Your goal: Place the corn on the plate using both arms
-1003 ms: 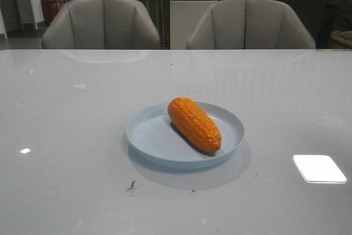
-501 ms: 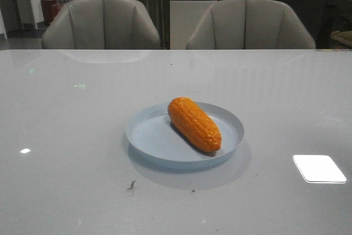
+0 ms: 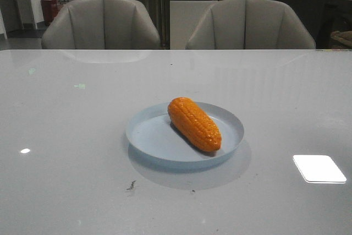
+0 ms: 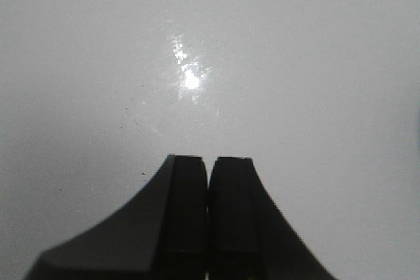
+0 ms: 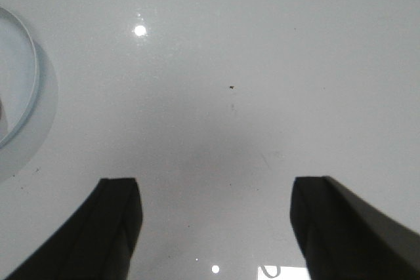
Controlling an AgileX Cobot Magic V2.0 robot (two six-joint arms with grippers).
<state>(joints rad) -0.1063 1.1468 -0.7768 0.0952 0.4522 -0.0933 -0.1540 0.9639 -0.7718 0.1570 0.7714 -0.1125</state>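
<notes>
Corn [image 3: 194, 124] lies inside plate [image 3: 149, 136], centre of front frame, tilted diagonally, nothing touching it. I judge placement done; only parking arms left. Left gripper [image 4: 210, 178] pressed closed, empty, over bare table [image 4: 98, 63]. Right gripper [image 5: 213, 211] spread wide, empty, plate rim [image 5: 26, 93] at left edge.

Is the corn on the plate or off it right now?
On it. The corn lies on its side inside the plate, slanted across the middle, with neither pincer near it.

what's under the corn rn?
The corn lies on the pale blue plate, which sits on the table. The plate surface directly beneath the cob is hidden.
</notes>
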